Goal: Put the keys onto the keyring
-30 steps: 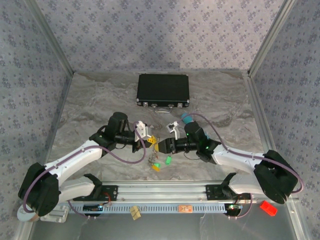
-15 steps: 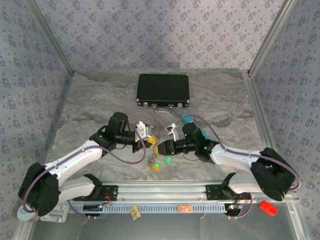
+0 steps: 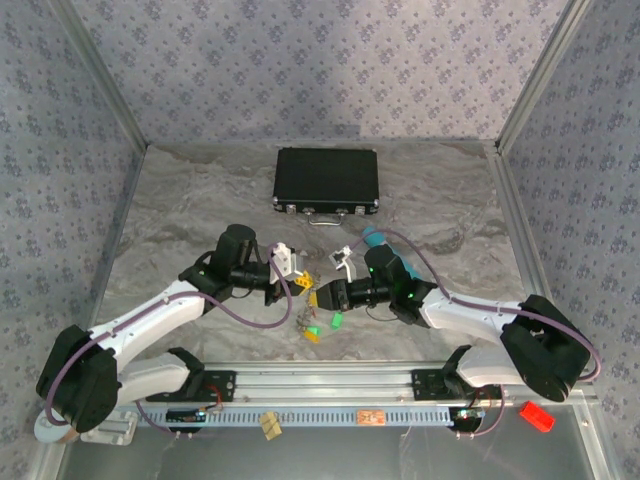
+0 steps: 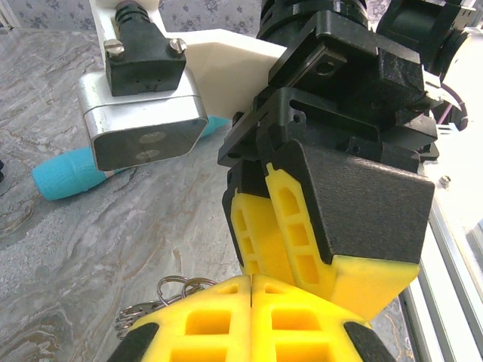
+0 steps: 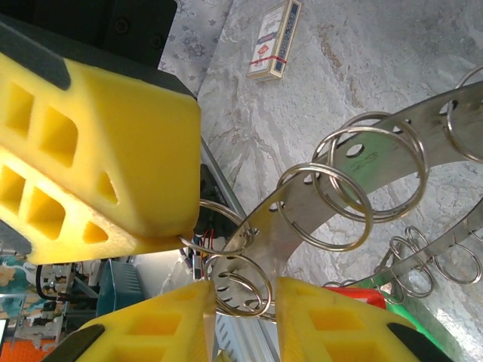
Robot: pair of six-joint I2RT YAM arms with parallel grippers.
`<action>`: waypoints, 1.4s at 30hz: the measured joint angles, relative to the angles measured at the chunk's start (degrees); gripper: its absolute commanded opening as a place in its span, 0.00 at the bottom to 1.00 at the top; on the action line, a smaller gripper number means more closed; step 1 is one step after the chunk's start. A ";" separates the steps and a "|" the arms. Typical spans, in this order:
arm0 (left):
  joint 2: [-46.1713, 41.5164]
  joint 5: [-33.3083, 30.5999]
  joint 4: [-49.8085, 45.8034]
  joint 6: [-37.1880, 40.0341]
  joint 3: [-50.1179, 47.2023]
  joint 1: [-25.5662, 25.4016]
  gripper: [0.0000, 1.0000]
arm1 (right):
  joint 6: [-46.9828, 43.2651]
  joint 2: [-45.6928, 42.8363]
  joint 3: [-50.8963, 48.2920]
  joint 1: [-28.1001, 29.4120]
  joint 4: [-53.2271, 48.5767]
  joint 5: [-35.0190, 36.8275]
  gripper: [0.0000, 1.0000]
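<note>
Left tool [image 3: 303, 286]: closed, pads [image 4: 219, 320] flush (only a seam line between them in its wrist view). Its tip pinches one ring of the keyring [image 5: 366, 154].

Right tool [image 3: 317, 297]: tip to tip with the left tool. Jaws partly open, straddling another ring of the same bunch. Whether the pads touch the wire, I cannot tell.

Keyring: a curved, perforated metal strip carrying many split rings, running away from the two tool tips.

Keys [image 3: 318, 328]: green and yellow heads on the desk [image 3: 180, 220], just on the base side of the tool tips.

Teal cylinder [image 3: 372, 238] lies behind the right tool. Black case [image 3: 327, 180] sits well beyond both tools.
</note>
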 measured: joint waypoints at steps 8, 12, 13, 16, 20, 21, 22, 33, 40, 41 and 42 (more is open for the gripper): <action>0.00 0.00 0.00 0.04 0.00 -0.02 0.00 | 0.17 0.00 0.00 0.00 0.59 -0.15 0.19; 0.00 0.00 -0.04 0.20 0.00 -0.02 0.00 | 0.17 0.00 0.04 0.00 0.59 -0.15 0.15; 0.00 0.00 -0.04 0.22 0.00 -0.07 0.00 | 0.17 0.00 0.04 0.00 0.59 -0.15 0.15; 0.00 0.02 -0.20 0.22 0.00 -0.07 0.00 | 0.15 0.00 0.09 0.00 0.61 -0.15 0.11; 0.00 0.02 -0.48 0.22 0.00 -0.09 0.00 | 0.20 0.00 0.09 0.00 0.61 -0.15 0.06; 0.00 0.02 -0.61 0.24 0.00 -0.11 0.00 | 0.24 0.00 0.11 0.00 0.61 -0.15 0.05; 0.00 0.02 -0.74 0.24 0.00 -0.11 0.00 | 0.37 0.00 0.11 0.00 0.63 -0.15 0.03; -0.42 -1.95 -1.31 0.42 0.00 -0.11 0.14 | 3.48 -0.07 0.42 -0.55 0.33 0.59 0.00; -4.52 -5.35 -1.29 0.33 0.00 -0.11 0.38 | 6.91 -0.17 0.52 -0.55 -0.44 1.79 0.00; -5.49 -6.05 -1.31 0.33 0.00 -0.09 0.39 | 7.23 -0.17 0.66 -0.55 -0.83 2.10 0.00; -6.62 -6.73 -1.38 0.48 0.00 -0.04 0.41 | 7.72 -0.17 0.94 -0.55 -1.29 2.34 0.00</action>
